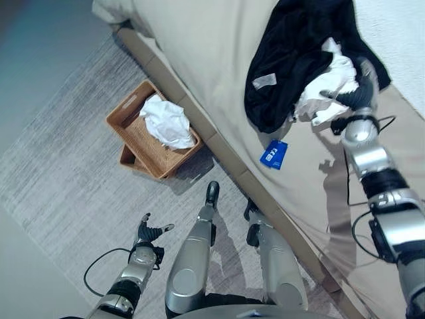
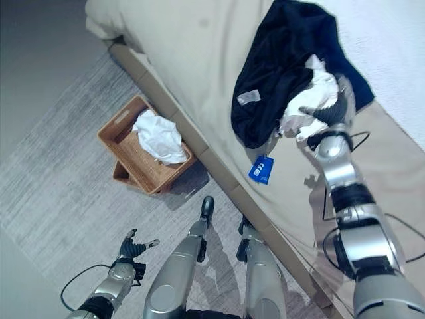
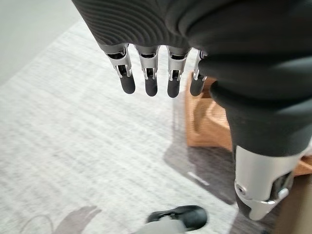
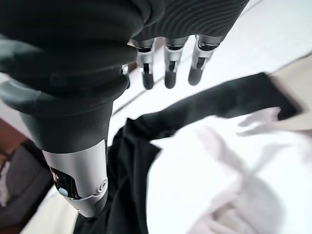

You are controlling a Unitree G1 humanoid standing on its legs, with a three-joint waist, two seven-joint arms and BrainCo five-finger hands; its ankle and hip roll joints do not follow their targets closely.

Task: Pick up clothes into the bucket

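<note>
Bed (image 1: 219, 60): wide mattress under a smooth beige sheet, with a padded tan frame along its floor-side edge.

Black garment (image 1: 299, 60): soft dark cloth, crumpled in a loose heap on the sheet well in from that edge; a small pale label shows on it, and a blue hang tag (image 1: 273, 155) lies on the sheet just beside its nearer hem.

White garment (image 1: 329, 83): thin, rumpled pale cloth, bunched on top of the black garment.

Right hand (image 1: 352, 93): over the white garment, fingers straight and apart in its wrist view, nothing clasped; whether they touch the cloth cannot be told.

Woven basket (image 1: 136, 136): rectangular tan wicker with a cut-out handle, on the grey ribbed carpet (image 1: 60, 193) just beside the bed's edge. A crumpled white cloth (image 1: 167, 121) lies inside.

Left hand (image 1: 149, 232): low above the carpet, fingers relaxed and spread, empty.
</note>
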